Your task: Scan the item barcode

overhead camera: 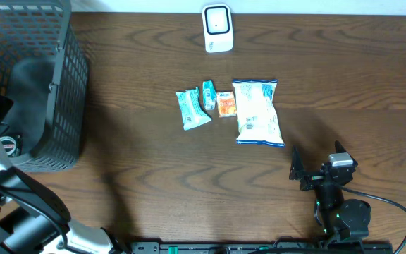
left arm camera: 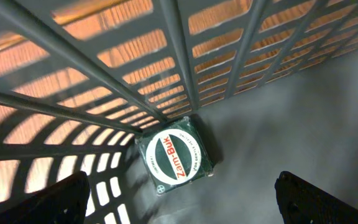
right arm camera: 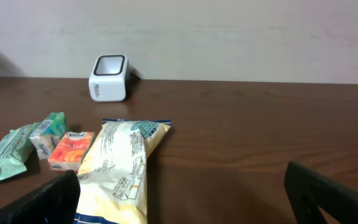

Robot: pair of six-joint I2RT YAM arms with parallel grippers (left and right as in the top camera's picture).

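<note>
The left tool (left arm camera: 182, 206) is held wide over the tin (left arm camera: 176, 158), the right tool (right arm camera: 182, 198) wide too. Gripping is needed next.

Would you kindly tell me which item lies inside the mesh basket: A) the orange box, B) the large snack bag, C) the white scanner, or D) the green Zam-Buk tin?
D: the left wrist view shows the Zam-Buk tin on the floor of the basket, beside its mesh wall, while the orange box, snack bag and scanner sit out on the table.
</note>
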